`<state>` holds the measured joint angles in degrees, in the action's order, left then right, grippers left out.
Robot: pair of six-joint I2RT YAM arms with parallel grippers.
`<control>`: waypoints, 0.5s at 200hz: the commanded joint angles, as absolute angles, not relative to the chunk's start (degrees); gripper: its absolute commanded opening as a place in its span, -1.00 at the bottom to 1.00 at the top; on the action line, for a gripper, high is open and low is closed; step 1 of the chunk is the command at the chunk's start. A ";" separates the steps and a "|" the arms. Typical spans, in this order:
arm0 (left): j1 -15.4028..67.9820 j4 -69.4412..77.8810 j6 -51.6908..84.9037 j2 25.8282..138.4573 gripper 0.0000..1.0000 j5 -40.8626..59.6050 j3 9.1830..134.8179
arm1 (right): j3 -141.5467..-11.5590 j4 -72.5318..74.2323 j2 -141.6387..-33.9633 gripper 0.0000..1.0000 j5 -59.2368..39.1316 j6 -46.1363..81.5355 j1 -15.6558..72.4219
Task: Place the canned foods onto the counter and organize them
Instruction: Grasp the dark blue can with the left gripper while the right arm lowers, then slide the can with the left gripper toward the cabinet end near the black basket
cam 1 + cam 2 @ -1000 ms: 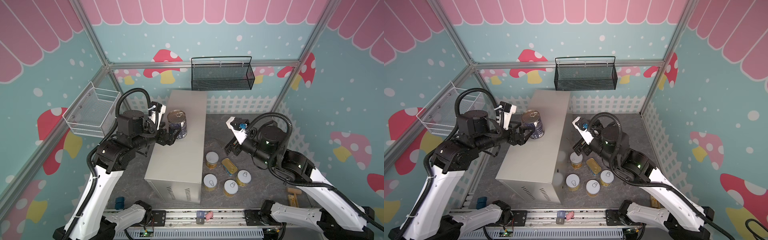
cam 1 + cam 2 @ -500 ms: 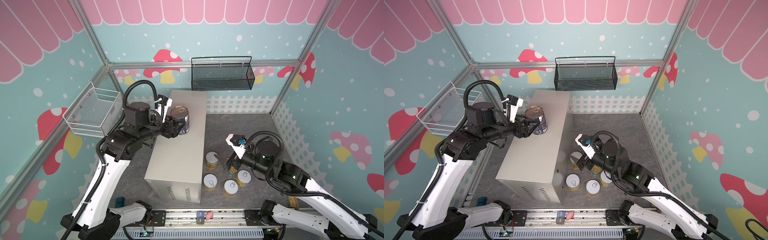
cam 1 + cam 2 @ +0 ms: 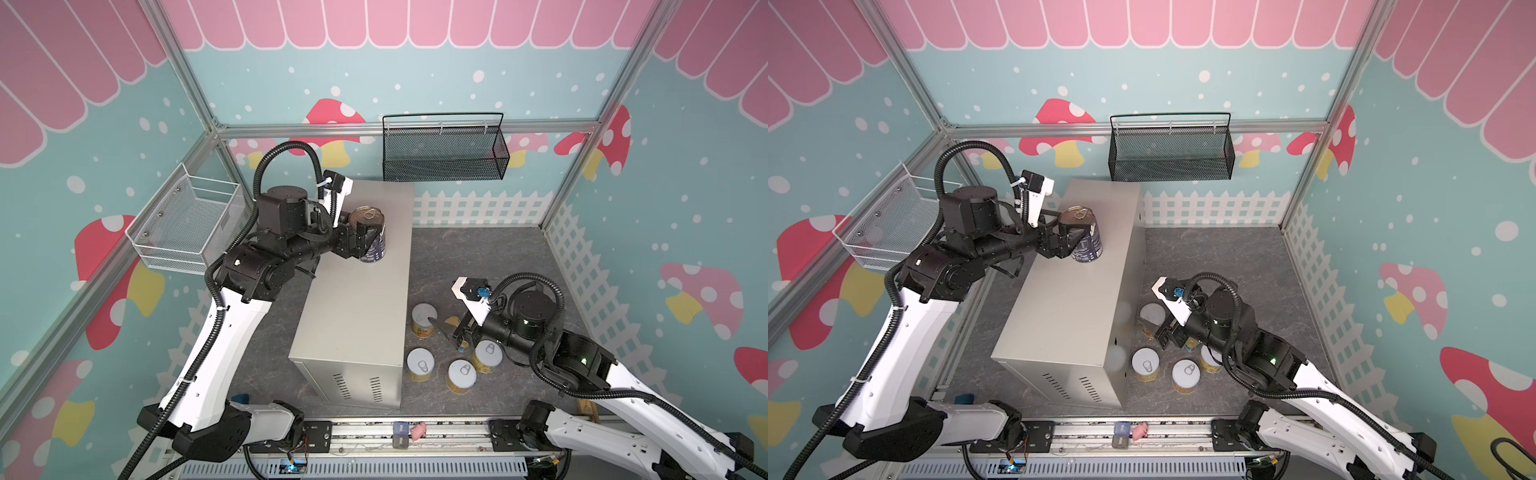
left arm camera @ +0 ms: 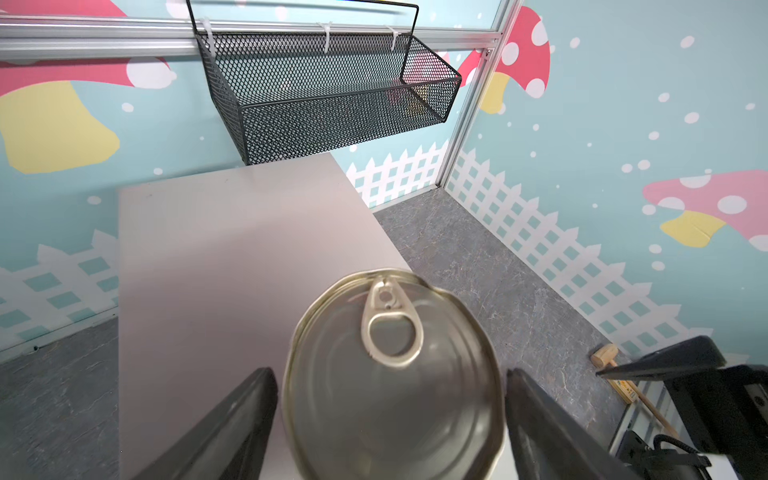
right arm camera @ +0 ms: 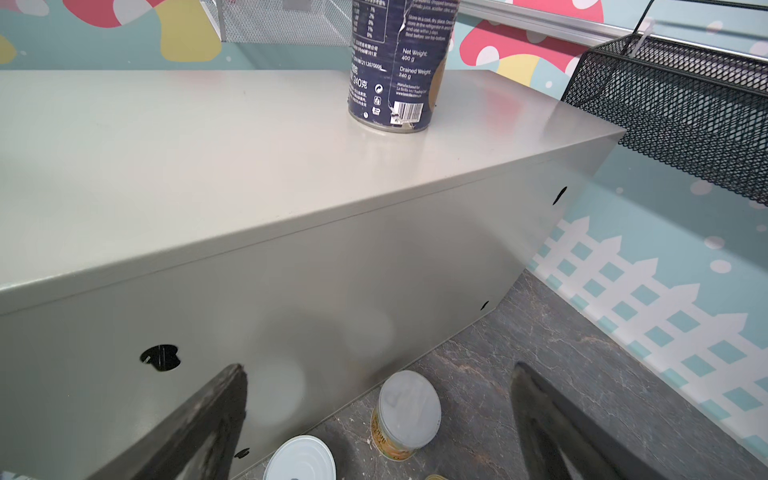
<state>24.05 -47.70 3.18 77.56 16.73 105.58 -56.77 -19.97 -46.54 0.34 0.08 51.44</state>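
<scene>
Navy can [image 3: 371,243] on counter [image 3: 357,316], off edges, left hand [image 4: 388,371] grip unclear, right hand [image 5: 378,366] spread

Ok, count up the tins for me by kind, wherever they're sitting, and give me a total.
Navy can: 1
White-lidded yellow can: 1
Short yellow pull-tab cans: 3
Flat gold tin, mostly hidden: 1
Total: 6

Top views high, looking down; wrist views close; all share counter [image 3: 357,316].
</scene>
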 commanded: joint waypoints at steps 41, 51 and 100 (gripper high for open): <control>25.92 -46.88 1.06 81.68 0.42 16.07 109.12 | -55.55 -18.48 -44.56 0.99 0.48 -1.23 51.68; 26.02 -46.90 1.05 82.12 0.38 15.49 109.72 | -55.40 -18.53 -44.36 0.99 0.61 -1.48 51.64; 26.19 -46.96 -0.53 85.17 0.18 10.62 114.89 | -53.88 -16.99 -43.93 0.99 0.18 -1.87 51.68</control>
